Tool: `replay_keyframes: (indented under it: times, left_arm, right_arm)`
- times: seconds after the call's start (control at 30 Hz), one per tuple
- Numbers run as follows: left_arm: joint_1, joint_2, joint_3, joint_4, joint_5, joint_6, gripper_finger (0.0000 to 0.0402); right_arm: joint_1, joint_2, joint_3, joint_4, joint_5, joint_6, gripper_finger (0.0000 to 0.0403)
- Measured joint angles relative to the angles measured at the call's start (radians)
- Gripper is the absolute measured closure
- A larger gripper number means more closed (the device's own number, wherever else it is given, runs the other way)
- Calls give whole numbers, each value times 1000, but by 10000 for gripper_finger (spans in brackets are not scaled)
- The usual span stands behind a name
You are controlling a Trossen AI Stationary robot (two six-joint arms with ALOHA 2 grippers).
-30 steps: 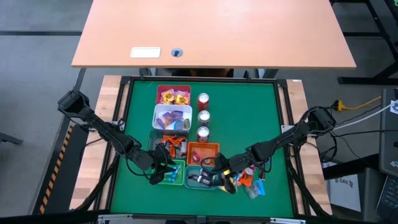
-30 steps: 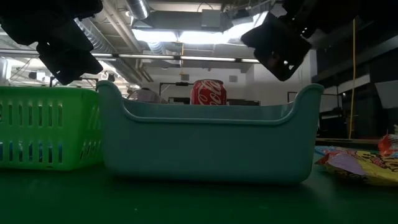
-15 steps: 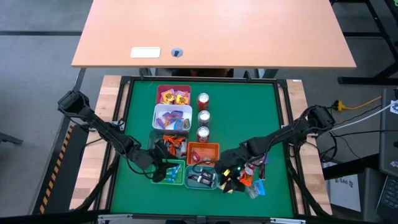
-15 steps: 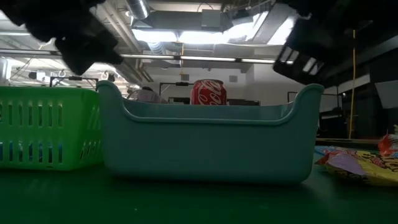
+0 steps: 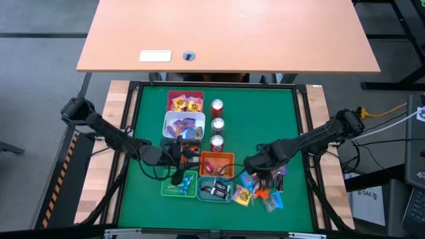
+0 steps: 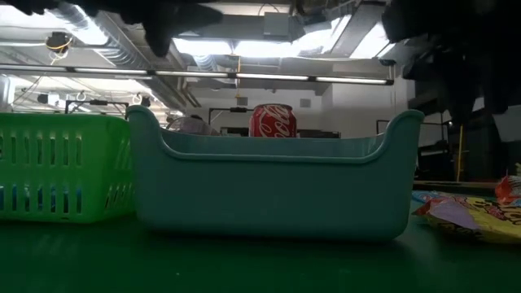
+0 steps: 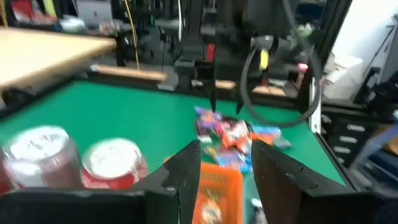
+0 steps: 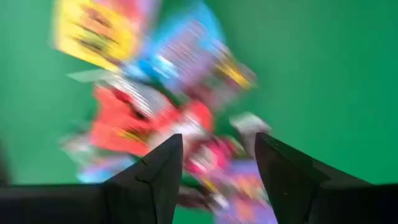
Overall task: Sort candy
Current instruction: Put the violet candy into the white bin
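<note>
Wrist views motion-blurred — low view backlit by ceiling lights.

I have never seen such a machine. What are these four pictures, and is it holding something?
It is a robot with two dark arms at a green table. One camera looks down from above, one sits at table height, and one rides on each wrist. On the table stand coloured bins, such as a teal bin, three red cans, and a loose heap of candy. The left gripper hangs over the bins, open and empty. The right gripper, also open and empty, hangs over the candy heap.
</note>
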Motion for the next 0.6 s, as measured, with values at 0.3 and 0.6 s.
replay_keyframes:
  times: [0.3, 0.6]
  left_arm:
    - [79, 0, 0, 71, 79, 91, 270]
    - [103, 0, 0, 70, 80, 94, 270]
  right_arm:
    - [0, -13, -69, -204, 106, 92, 205]
    - [0, -13, -228, -186, 4, 81, 205]
